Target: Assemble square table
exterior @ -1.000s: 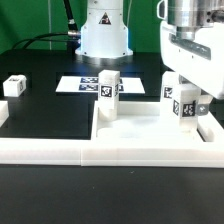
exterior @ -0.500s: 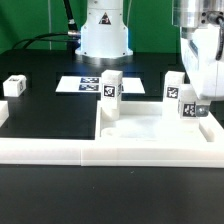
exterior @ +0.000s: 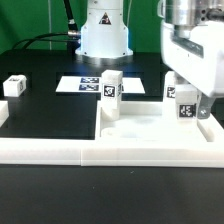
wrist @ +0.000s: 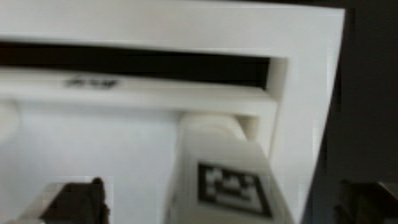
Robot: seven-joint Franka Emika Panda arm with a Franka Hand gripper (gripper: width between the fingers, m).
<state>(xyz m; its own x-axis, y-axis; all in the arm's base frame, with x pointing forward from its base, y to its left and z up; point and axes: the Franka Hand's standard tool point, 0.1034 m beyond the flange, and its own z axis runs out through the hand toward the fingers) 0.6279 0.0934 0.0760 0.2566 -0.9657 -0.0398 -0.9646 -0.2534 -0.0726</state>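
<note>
The job looks about half done. The top (exterior: 145, 128) lies on the desk (exterior: 50, 112), near the desk's front edge on the exterior view's right, just behind the rail (exterior: 60, 152); it looks to be touching the rail.

Three legs stand up on the top. The first leg (exterior: 110, 96) is at the top's back corner on the exterior view's left; the second leg (exterior: 183, 101) is at the top's back corner on the exterior view's right; the third leg is at the top's front corner on the exterior view's right. All look straight; the pictures do not show if they are turned in tight.

The pincer (exterior: 187, 106) hangs over the third leg; its fingers (wrist: 71, 200) are spread wide apart, one on each side of the leg, with a gap on both sides in the wrist view; it holds nothing. So the third leg seems to stand by itself.

A fourth leg (exterior: 14, 86) lies loose by the desk's edge on the exterior view's left, well apart from the top; it has to be fetched and put in a front corner hole. The marker board (exterior: 84, 84) lies flat near the desk's back edge.
</note>
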